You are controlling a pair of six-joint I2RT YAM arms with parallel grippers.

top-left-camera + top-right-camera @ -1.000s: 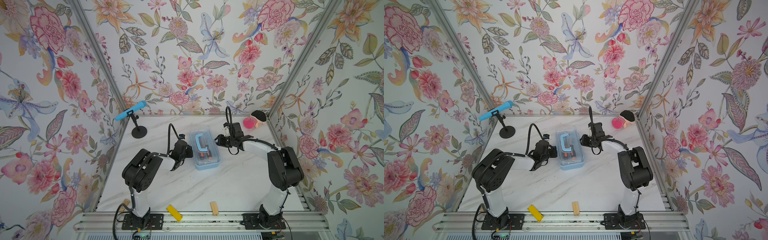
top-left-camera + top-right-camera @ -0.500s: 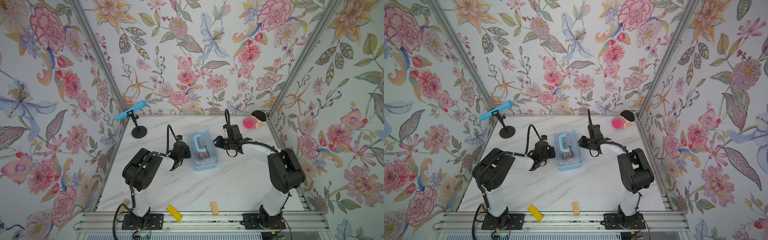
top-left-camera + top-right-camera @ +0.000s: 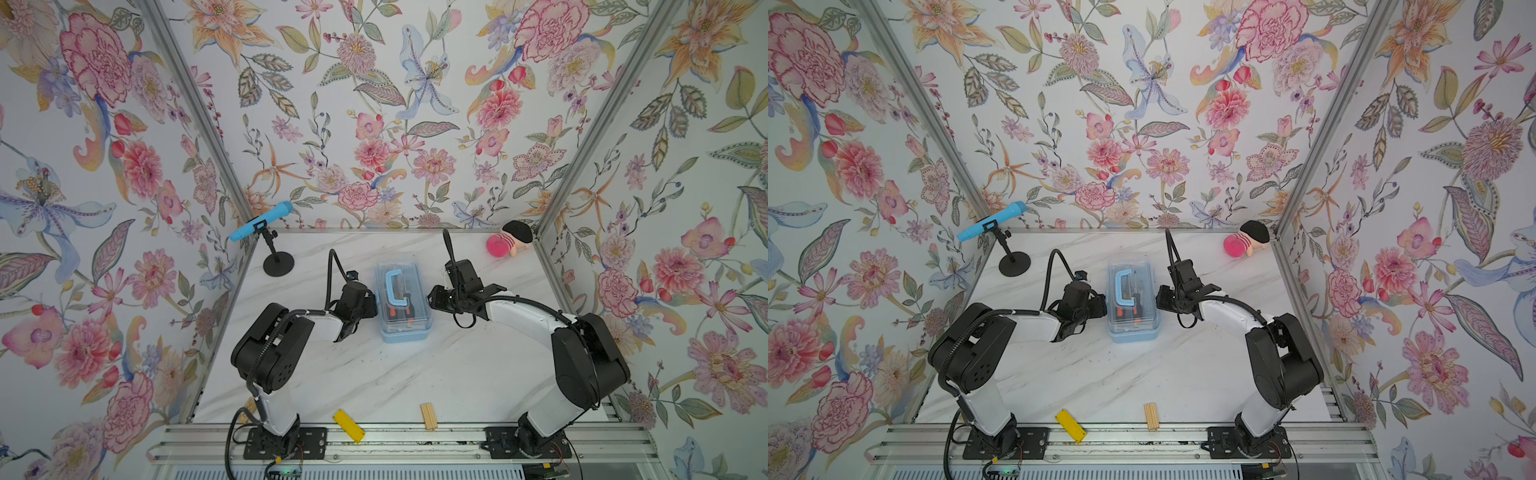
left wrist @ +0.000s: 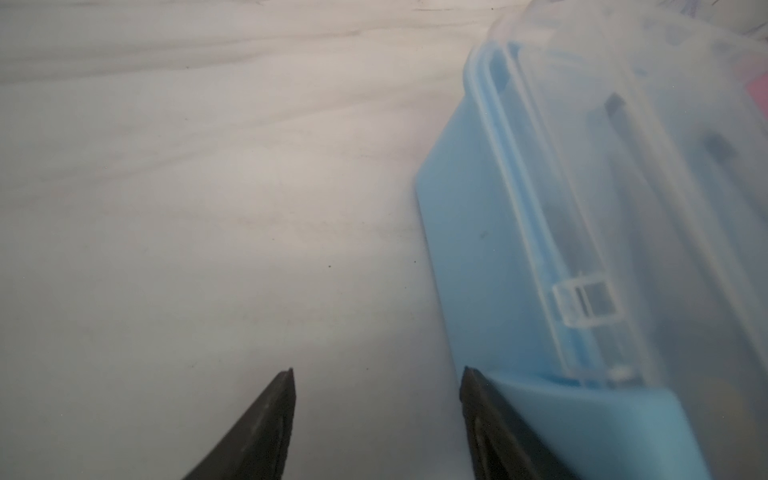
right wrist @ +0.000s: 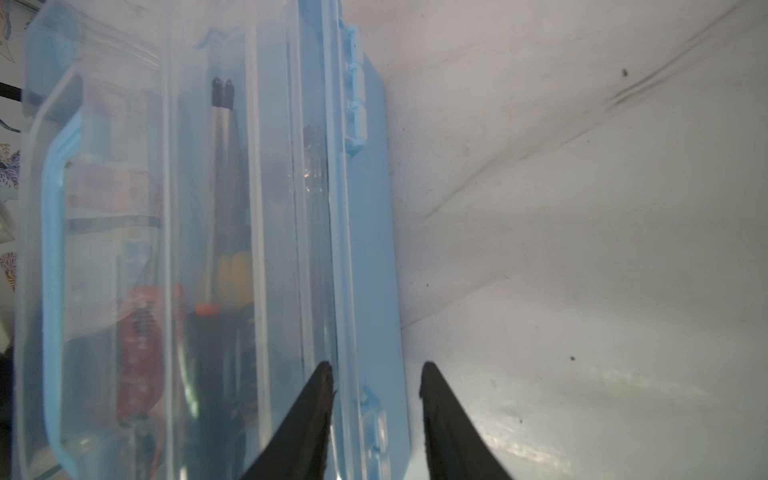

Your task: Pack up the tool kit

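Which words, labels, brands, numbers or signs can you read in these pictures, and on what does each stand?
None can be read.
Tool box: no legible label in any view.
Red-orange tool handle inside it, right wrist view: dark marks, too blurred to read.

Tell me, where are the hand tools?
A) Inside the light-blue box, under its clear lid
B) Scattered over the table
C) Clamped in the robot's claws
A: the right wrist view shows an orange-black screwdriver and yellow-handled pliers inside the tool box beneath its clear lid.
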